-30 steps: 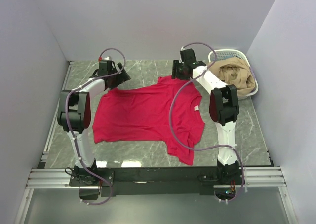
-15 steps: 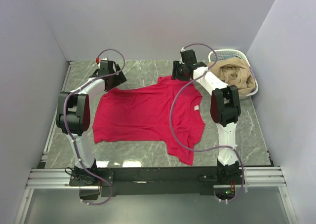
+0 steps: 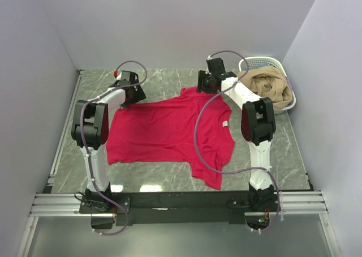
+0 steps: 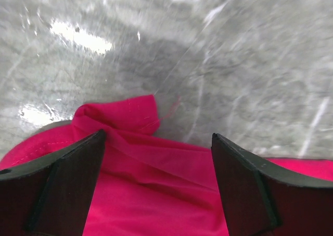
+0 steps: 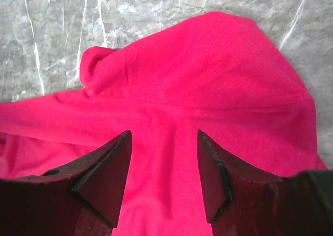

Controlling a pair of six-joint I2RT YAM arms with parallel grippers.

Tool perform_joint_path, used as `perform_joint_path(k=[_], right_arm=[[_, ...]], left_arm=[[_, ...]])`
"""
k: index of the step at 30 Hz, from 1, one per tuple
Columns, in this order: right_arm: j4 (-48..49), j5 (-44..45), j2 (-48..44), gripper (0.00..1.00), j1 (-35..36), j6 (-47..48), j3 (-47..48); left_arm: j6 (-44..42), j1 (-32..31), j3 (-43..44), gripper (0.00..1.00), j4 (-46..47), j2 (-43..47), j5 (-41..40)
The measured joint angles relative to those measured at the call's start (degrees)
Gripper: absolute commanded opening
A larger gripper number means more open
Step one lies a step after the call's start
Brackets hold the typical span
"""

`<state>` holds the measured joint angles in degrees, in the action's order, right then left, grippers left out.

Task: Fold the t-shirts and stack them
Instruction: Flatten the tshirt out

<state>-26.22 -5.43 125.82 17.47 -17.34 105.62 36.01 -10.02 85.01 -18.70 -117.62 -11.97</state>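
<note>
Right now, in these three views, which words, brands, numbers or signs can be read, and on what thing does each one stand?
No text can be read in any view.
White neck label on the red t-shirt: too small to tell whether it bears print.
White basket and marbled table: no writing visible.

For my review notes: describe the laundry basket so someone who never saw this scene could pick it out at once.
Look at the grey marble table and go to its far right corner. There stands a white lattice basket heaped with crumpled tan cloth. It is the only container, unlike the red t-shirt spread flat mid-table.
</note>
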Motion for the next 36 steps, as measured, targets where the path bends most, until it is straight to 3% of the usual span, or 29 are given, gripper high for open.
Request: perform_joint_path(k=[3, 6, 7, 10, 11, 14, 27, 28, 30, 31, 33, 36], right_arm=[[0.02, 0.0, 0.0, 0.6, 0.0, 0.0, 0.0], [0.02, 0.0, 0.0, 0.59, 0.0, 0.0, 0.0], [0.02, 0.0, 0.0, 0.59, 0.0, 0.0, 0.0], [0.02, 0.02, 0.0, 0.59, 0.0, 0.0, -0.04], [0.07, 0.02, 0.0, 0.59, 0.0, 0.0, -0.22], [0.07, 0.02, 0.0, 0.59, 0.0, -0.13, -0.7], [0.11, 0.2, -0.02, 0.58, 0.0, -0.15, -1.64], [0.11, 0.22, -0.02, 0.58, 0.0, -0.13, -1.88], [0.11, 0.24, -0.02, 0.58, 0.0, -0.13, -2.43], [0.13, 0.24, -0.02, 0.58, 0.0, -0.13, -2.75], [0.13, 0.31, -0.02, 0.58, 0.0, -0.13, -3.17], [0.39, 0.52, -0.13, 0.58, 0.0, -0.11, -4.04]], left_arm=[[0.0, -0.13, 0.0, 0.83, -0.55, -1.14, -0.07], [0.0, -0.22, 0.09, 0.63, -0.72, -1.29, -0.44], [0.04, -0.22, 0.22, 0.46, -0.76, -1.31, -0.42], [0.24, -0.2, 0.31, 0.16, -0.92, -1.42, -0.42], [0.0, -0.2, 0.42, 0.01, -1.01, -1.51, -0.39], [-0.46, -0.22, 1.99, 0.01, -1.57, -2.56, -0.26], [-1.31, -0.2, 11.63, 0.01, -5.68, -3.69, -7.23], [-1.46, -0.2, 12.66, 0.19, -5.9, -3.69, -8.63], [-1.84, -0.04, 14.23, 0.45, -6.43, -3.69, -10.73], [-2.29, 0.15, 14.95, 0.68, -6.54, -3.69, -11.56], [-2.91, 0.76, 16.59, 0.69, -6.84, -3.98, -13.29], [-3.39, 2.36, 19.1, 0.84, -6.19, -5.09, -14.95]])
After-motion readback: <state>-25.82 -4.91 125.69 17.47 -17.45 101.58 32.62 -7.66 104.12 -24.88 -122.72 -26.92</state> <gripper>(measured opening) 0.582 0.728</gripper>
